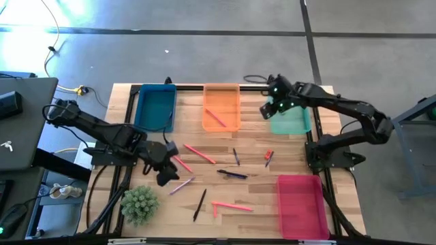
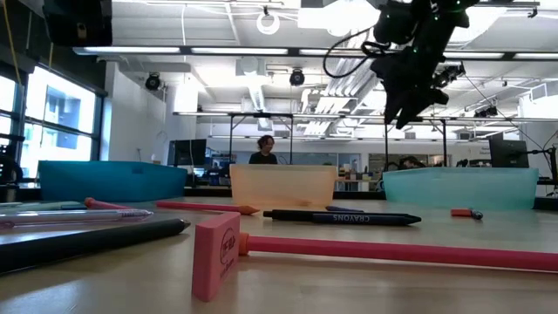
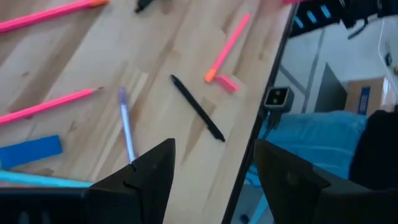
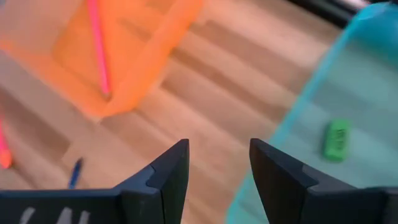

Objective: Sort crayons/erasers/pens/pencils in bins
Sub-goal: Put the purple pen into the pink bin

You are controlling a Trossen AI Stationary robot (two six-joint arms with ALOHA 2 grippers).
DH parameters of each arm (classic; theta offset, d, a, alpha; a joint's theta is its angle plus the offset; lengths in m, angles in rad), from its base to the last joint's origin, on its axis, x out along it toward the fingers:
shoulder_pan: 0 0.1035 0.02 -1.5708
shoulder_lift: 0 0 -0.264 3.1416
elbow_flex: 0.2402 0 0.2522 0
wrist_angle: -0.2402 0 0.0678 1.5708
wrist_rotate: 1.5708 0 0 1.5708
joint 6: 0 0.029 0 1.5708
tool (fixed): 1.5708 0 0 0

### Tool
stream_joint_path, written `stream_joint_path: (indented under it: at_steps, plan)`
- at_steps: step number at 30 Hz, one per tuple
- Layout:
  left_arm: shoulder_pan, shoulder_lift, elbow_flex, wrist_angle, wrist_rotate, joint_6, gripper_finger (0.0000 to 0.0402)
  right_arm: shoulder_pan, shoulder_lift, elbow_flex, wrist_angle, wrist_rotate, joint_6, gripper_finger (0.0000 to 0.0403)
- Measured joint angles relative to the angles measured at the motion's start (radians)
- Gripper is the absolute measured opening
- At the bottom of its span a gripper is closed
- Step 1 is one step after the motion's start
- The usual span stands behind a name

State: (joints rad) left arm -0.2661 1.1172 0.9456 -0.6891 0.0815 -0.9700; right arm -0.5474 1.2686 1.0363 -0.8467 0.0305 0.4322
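Hovering by the shallow teal plastic bin, the right gripper gapes empty. The left gripper, open wider, nears a slim lavender plastic pen. Light, stiff, likely rolling; pinch mid-shaft.

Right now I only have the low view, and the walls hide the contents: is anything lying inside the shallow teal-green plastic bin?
Observer: Yes. The right wrist view shows one small green eraser on the floor of the teal-green bin.
Operator: Is the right gripper carrying anything?
Observer: No. The right gripper is open and empty, over that bin's edge.
Operator: And the orange one?
Observer: The high view shows one long salmon-pink stick lying in the shallow orange plastic bin.
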Motion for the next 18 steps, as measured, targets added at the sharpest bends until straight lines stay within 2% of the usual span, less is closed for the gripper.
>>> stream_joint_path:
  at_steps: [6,10,18]
  plan:
    - [-0.033,0.102,0.039,-0.005,0.001,0.039,0.0209,0.144,0.000,0.000,-0.003,0.036,0.075,0.0161]
    - [-0.055,0.172,0.047,-0.017,-0.026,0.024,0.0209,0.200,0.000,0.000,-0.008,0.077,0.110,0.0161]
    - [-0.114,0.274,0.048,-0.043,-0.153,-0.142,0.0209,0.228,0.000,0.000,-0.010,0.081,0.090,0.0161]
